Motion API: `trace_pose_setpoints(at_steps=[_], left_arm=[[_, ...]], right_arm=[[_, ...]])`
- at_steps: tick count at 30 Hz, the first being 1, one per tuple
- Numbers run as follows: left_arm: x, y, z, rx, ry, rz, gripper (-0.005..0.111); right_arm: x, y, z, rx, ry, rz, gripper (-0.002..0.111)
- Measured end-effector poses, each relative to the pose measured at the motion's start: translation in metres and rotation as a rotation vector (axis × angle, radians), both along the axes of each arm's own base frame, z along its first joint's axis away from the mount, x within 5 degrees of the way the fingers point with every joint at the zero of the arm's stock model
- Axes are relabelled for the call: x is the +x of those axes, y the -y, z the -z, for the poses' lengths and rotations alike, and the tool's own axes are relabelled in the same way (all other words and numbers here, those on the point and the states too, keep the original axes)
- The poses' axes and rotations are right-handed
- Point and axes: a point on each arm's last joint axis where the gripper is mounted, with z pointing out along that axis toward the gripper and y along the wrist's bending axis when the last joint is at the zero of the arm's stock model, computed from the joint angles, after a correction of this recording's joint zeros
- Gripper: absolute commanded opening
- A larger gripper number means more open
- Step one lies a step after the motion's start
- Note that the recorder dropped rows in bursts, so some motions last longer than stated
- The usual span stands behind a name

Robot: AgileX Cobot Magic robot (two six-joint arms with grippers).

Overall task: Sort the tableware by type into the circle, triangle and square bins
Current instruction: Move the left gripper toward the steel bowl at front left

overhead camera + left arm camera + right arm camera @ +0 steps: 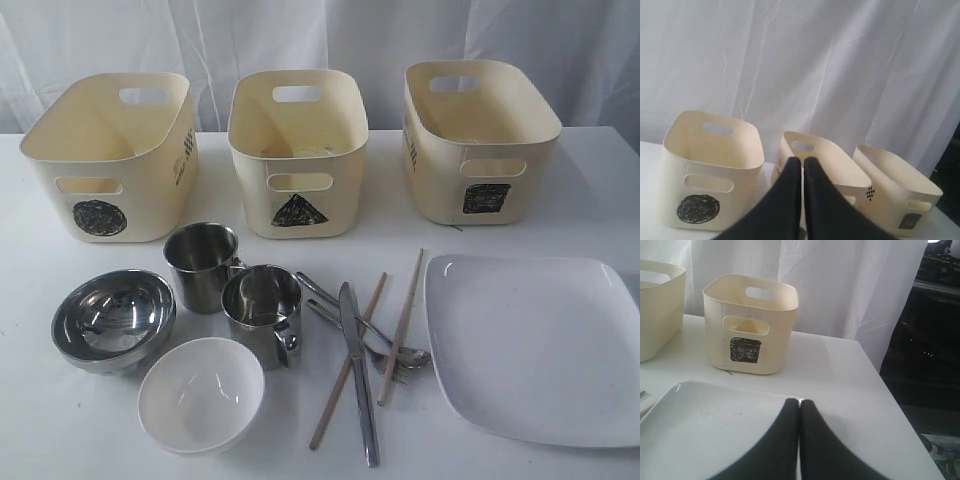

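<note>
- Our left fingers and right fingers are pressed together, empty.
- The tableware lies before the bins at the table's back edge.
- Grabbing one piece, we may scatter the crossed cutlery.

Exterior camera sits high in front, looking down across the white table toward the curtain. Left wrist camera hangs lower: circle bin nearest, triangle bin and square bin beyond. Right wrist camera, close over the plate, faces that square bin, which all 3 views share.
</note>
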Motion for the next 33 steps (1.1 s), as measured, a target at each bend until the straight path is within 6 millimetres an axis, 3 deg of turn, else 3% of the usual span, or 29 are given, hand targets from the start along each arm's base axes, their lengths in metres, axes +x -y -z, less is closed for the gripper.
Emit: trace_pose_setpoints(at_steps=[5, 11, 15, 20, 25, 33], left_arm=[[0.022, 0.008, -0.021, 0.087, -0.099, 0.042, 0.008], [0.069, 0.025, -0.038, 0.139, -0.258, 0.151, 0.008], [0.108, 0.031, -0.036, 0.187, -0.358, 0.155, 0.008], [0.142, 0.03, -0.025, 0.324, -0.411, 0.094, 0.008], [0.157, 0.026, -0.018, 0.456, -0.416, 0.039, 0.008], [0.161, 0.023, -0.015, 0.611, -0.38, 0.022, 0.008]], right_arm=[[0.0, 0.0, 0.0, 0.0, 0.0, 0.0, 0.0], [0.0, 0.0, 0.0, 0.0, 0.0, 0.0, 0.0], [0.0, 0.0, 0.0, 0.0, 0.0, 0.0, 0.0], [0.0, 0.0, 0.0, 0.0, 0.0, 0.0, 0.0], [0.0, 0.0, 0.0, 0.0, 0.0, 0.0, 0.0], [0.0, 0.0, 0.0, 0.0, 0.0, 0.0, 0.0]])
